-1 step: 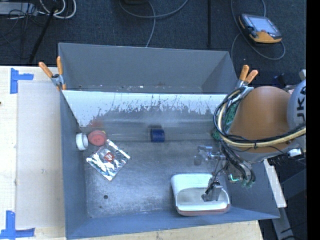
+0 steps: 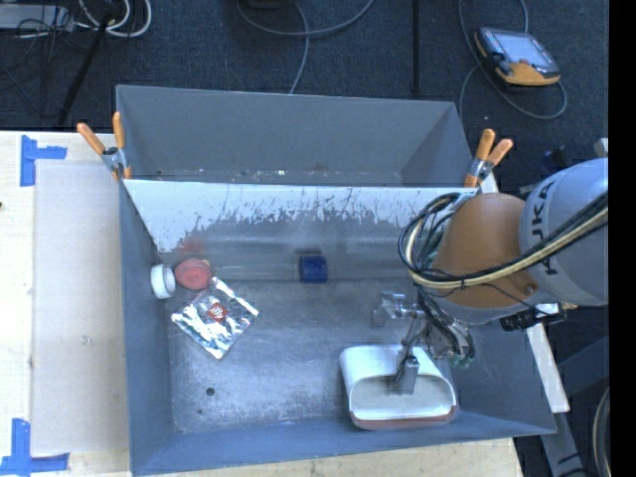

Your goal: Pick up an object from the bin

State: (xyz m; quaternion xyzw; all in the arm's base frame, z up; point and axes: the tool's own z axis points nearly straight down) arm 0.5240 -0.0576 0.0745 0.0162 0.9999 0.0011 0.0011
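Gripper (image 2: pixel 407 374), open or closed I cannot tell, low over white shallow rectangular dish (image 2: pixel 383 397), near right of bin (image 2: pixel 288 152); likely light, stiff, slick, so pinch its rim.

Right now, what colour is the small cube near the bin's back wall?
The cube is blue; camera view.

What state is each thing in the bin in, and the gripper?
white dish: upright on the floor, under the gripper
gripper: low over the white dish, contact unclear
blue block: alone near the far wall
foil packet: lying flat, crumpled
pink round thing: lying beside a white cap
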